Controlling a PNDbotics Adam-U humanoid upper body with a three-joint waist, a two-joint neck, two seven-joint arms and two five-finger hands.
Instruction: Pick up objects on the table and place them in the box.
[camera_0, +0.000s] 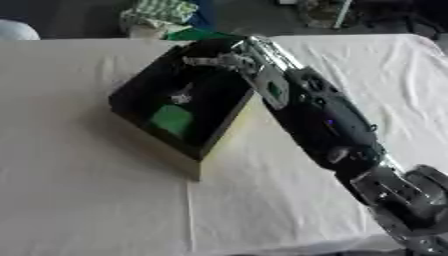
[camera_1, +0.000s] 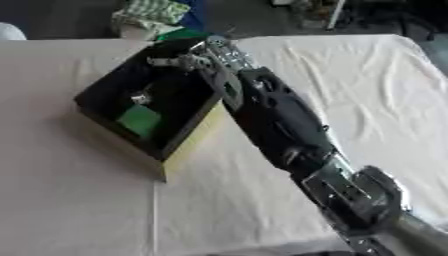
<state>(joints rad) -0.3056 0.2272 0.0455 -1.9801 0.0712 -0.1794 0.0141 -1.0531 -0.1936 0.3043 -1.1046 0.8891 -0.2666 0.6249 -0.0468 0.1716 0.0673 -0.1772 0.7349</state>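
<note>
While right hand (camera_0: 214, 61), fingers spread, hangs over box (camera_0: 140, 107), green block (camera_0: 171, 120) inside.

On my feed the right arm (camera_0: 319, 117) shows a bulky forearm shell in glossy black plastic, rounded and tapering toward the wrist. I see a small green rectangular patch on the shell near the wrist and a tiny violet point of light midway along it. The wrist section is bare silver metal, built from slim brackets and links. The robot hand (camera_0: 219, 61) is likewise silver-grey with thin metallic fingers. Toward the elbow I see a silver machined joint (camera_1: 354, 192) with dark recesses and black housings.
</note>
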